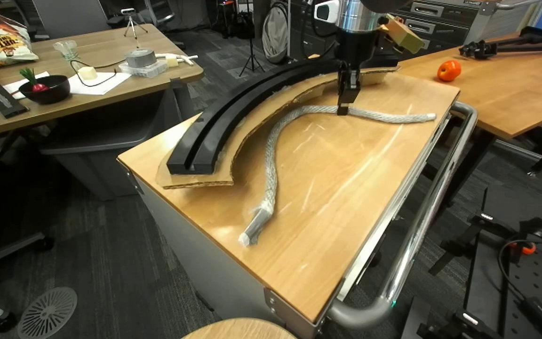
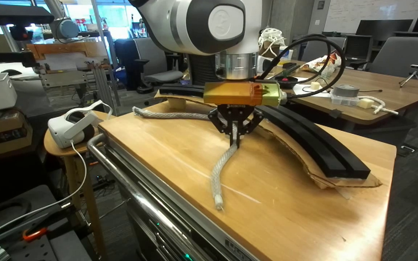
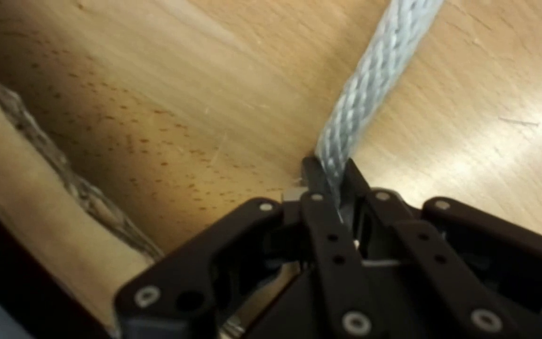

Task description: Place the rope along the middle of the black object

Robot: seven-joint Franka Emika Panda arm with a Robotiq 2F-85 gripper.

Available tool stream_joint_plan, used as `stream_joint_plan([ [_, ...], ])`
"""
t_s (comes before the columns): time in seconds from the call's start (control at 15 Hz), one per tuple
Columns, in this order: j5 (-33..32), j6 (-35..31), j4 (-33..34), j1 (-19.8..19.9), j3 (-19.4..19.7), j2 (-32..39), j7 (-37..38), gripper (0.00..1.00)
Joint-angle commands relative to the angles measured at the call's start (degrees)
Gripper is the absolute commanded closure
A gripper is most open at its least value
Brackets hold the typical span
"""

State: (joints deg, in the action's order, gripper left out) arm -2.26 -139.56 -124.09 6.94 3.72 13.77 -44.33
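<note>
Rope (image 1: 270,155) looks light, limp, likely sags; jaws pinch it off-middle, inboard of surface (image 1: 322,226) edges, workable hold.

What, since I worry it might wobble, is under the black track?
Cardboard lies under the black track, sticking out along its inner curve. In an exterior view, what looks like a pale block shows beneath the cardboard near the far end. Anything farther in is covered.
</note>
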Motion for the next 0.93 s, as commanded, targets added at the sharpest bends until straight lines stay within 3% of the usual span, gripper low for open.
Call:
stream_joint_plan([
  [0.0, 0.06, -2.51, -2.87, 0.95, -0.84, -3.31, -0.56, 0.91],
  [0.53, -1.97, -16.22, -16.78, -0.28, -0.29, -17.78, -3.19, 0.91],
  [0.87, -0.03, -18.23, -18.21, -2.12, 1.4, -23.37, -7.16, 0.92],
])
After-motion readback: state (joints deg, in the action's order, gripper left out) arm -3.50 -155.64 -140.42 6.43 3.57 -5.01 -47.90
